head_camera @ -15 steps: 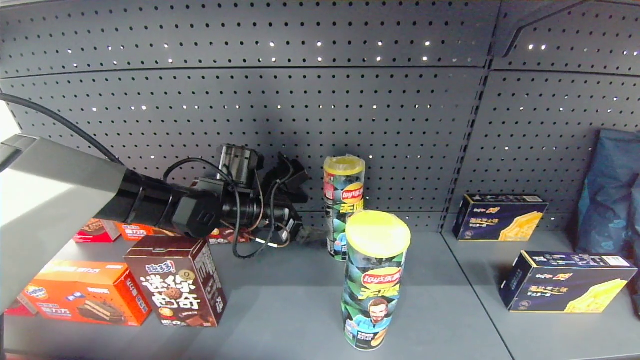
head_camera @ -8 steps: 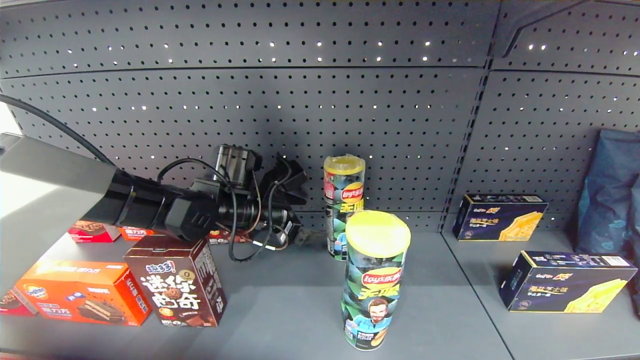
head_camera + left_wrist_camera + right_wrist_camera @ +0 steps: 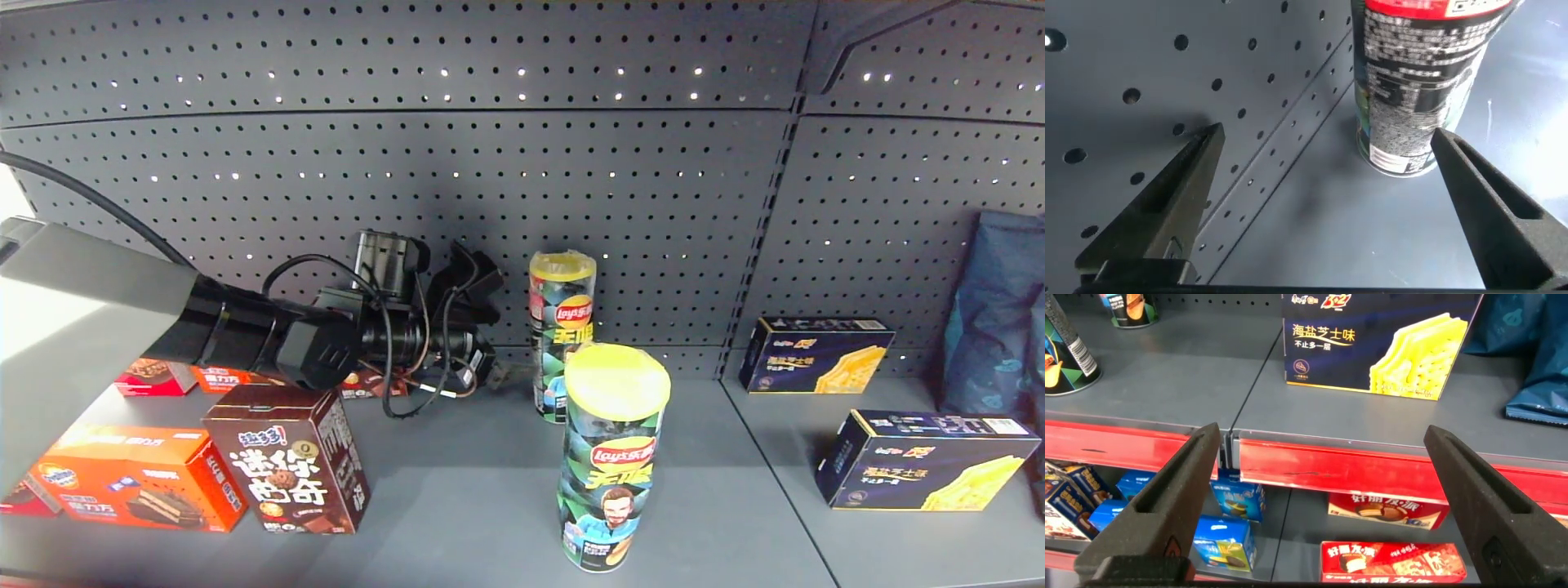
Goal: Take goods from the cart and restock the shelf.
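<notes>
Two tall chip cans with yellow lids stand on the grey shelf: one at the front, one at the back by the pegboard. My left gripper hovers just left of the rear can, open and empty. In the left wrist view the rear can stands upright just beyond the left gripper, ahead of its right-hand finger, with the pegboard wall off to the left. My right gripper is open and empty in front of the shelf's red edge strip.
A brown cookie box and an orange box sit under my left arm, small red boxes behind. Dark blue boxes and a blue bag fill the right bay. More boxes lie on the lower shelf.
My left gripper has risen slightly beside the rear can. Both cans and the boxes stand where they were.
</notes>
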{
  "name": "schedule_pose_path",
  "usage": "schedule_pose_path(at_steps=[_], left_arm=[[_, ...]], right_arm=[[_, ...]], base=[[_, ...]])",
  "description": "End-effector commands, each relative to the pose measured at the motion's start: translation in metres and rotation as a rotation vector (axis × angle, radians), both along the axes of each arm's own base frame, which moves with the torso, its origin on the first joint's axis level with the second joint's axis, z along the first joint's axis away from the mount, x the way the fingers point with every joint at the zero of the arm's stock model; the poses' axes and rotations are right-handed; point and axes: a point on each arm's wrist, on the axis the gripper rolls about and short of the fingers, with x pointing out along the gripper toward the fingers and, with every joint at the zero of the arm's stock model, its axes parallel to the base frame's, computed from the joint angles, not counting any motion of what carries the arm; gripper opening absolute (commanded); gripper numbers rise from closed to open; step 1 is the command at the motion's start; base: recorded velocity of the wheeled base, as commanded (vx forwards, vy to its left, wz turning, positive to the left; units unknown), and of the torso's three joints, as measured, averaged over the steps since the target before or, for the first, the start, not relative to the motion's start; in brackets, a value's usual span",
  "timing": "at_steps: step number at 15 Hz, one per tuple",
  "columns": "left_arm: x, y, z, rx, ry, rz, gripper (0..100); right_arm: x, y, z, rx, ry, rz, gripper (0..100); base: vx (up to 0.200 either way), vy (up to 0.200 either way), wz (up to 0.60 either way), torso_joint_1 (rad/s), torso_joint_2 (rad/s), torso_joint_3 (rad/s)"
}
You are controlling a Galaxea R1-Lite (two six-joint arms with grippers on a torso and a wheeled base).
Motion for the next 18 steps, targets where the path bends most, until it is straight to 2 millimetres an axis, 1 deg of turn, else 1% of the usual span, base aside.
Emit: schedule_pose_path(at_steps=[1, 9, 10, 13, 15, 18], left_arm=[[0.002, 0.0, -0.004, 0.002, 0.007, 0.003, 100], [0.003, 0.001, -0.005, 0.002, 0.009, 0.006, 100], [0.001, 0.001, 0.001, -0.002, -0.003, 0.004, 100], [-0.01, 0.004, 0.031, -0.027, -0.07, 0.001, 100], [-0.018, 0.009, 0.047, -0.037, -0.102, 0.01, 100], [-0.035, 0.016, 0.068, -0.027, -0.149, 0.08, 100]], right_arm=[[0.0, 0.0, 0.0, 0.0, 0.001, 0.0, 100], [0.0, 0.0, 0.0, -0.001, 0.003, 0.0, 100], [0.0, 0.0, 0.0, -0.001, 0.003, 0.0, 100], [0.0, 0.0, 0.0, -0.001, 0.003, 0.0, 100], [0.0, 0.0, 0.0, 0.0, 0.001, 0.0, 100], [0.0, 0.0, 0.0, -0.001, 0.003, 0.0, 100]], base=[[0.0, 0.0, 0.0, 0.0, 0.0, 0.0], [0.0, 0.0, 0.0, 0.0, 0.0, 0.0], [0.0, 0.0, 0.0, 0.0, 0.0, 0.0], [0.0, 0.0, 0.0, 0.0, 0.0, 0.0], [0.0, 0.0, 0.0, 0.0, 0.0, 0.0], [0.0, 0.0, 0.0, 0.0, 0.0, 0.0]])
